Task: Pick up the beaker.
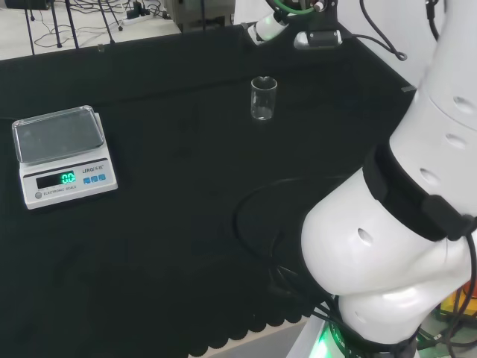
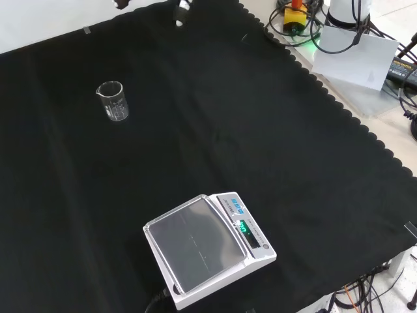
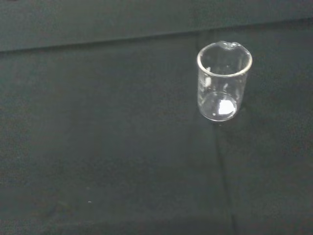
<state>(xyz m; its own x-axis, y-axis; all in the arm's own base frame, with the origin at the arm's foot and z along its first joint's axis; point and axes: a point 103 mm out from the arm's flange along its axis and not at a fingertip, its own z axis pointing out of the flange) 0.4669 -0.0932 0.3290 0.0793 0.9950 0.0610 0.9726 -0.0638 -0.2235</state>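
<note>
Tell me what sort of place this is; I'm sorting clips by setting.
Probably a lab test bench: a clear glass beaker and a digital scale stand apart on black cloth, cables at its edges.

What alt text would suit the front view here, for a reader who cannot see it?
A small clear glass beaker stands upright and alone on the black cloth at upper left, nothing touching it. A white digital scale with a lit green display sits near the bottom centre, well apart from it.
</note>
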